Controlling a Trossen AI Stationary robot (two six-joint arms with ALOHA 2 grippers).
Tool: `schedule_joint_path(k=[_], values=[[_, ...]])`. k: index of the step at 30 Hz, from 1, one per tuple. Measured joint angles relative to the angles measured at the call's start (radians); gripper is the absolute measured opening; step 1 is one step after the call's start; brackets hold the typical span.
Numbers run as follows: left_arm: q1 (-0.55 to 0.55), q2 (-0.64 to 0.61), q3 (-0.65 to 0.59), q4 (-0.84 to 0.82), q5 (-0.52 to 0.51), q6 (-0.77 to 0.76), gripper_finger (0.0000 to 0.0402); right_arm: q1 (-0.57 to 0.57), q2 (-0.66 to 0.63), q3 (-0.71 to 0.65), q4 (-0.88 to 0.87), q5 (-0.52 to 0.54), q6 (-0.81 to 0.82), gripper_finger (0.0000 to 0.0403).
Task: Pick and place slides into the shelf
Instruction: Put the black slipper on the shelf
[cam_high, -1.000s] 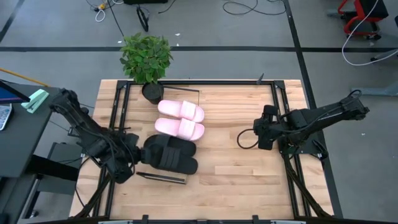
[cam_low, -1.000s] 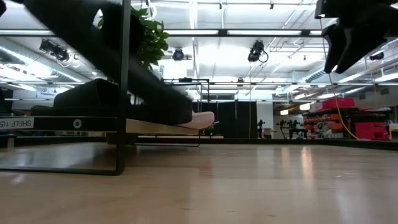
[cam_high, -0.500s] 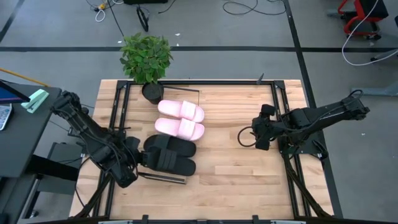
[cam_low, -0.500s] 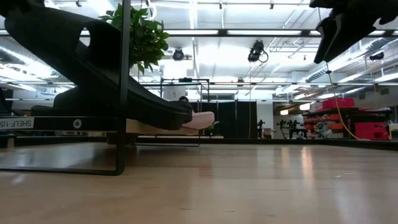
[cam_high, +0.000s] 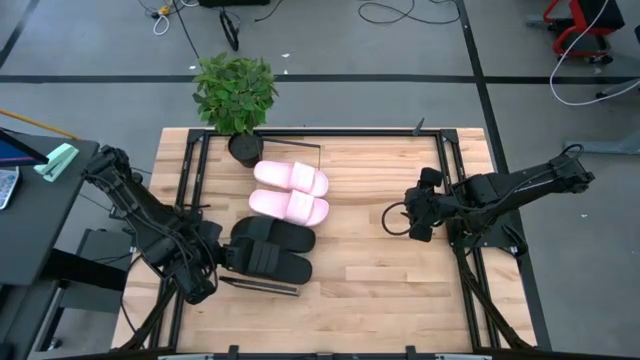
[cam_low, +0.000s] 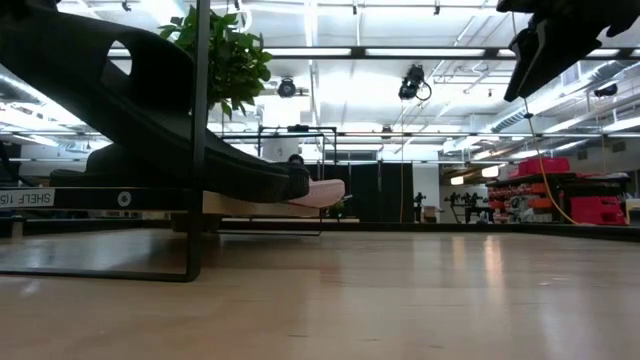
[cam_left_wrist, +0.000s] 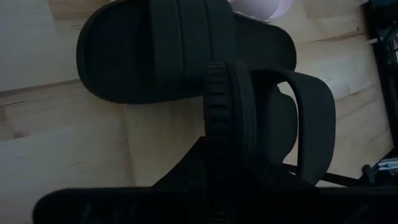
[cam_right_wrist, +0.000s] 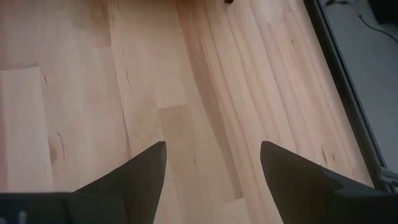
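Observation:
Two pale pink slides (cam_high: 290, 177) (cam_high: 290, 207) and one black slide (cam_high: 277, 233) lie side by side on the shelf (cam_high: 312, 160), a light board with dark end frames. The second black slide (cam_high: 272, 266) is in my left gripper (cam_high: 218, 262), at the shelf's near end. The low view shows this slide (cam_low: 150, 110) slanting above the shelf board (cam_low: 250, 205). My left gripper is shut on it. My right gripper (cam_high: 418, 215) hovers open over bare tabletop on the right, holding nothing (cam_right_wrist: 211, 180). My left gripper holds the second black slide by its toe end (cam_left_wrist: 224, 155), coming from the table's left. The sole edge runs forward between the fingers, but the dark slide hides the fingers themselves. The toe end is raised and the heel is down at the shelf board.
A potted plant (cam_high: 235, 92) stands at the shelf's far end. Dark table frame rails run along the left (cam_high: 185, 200) and right (cam_high: 455, 200) sides. Bare wood lies between the shelf and my right gripper (cam_high: 360, 240).
My left gripper has moved a little toward the near edge, carrying the black slide with it. The slide was in motion a second ago. It has now settled at a slant, with its heel end down by the shelf board. My right gripper has shifted slightly toward the table's left.

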Motion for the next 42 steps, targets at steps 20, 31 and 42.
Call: schedule_joint_path(k=[20,31,42], values=[[0.0,0.1,-0.002,-0.012,0.058,-0.029,0.0048,0.0,0.0,0.0,0.026,0.0,0.001,0.0267],[0.0,0.164,-0.002,-0.035,0.099,-0.032,0.0048,0.0,0.0,0.0,0.053,-0.005,0.001,0.0267],[-0.021,0.164,-0.002,-0.033,0.108,-0.051,0.0055,0.0,0.001,0.0,0.06,-0.015,0.002,0.0267]])
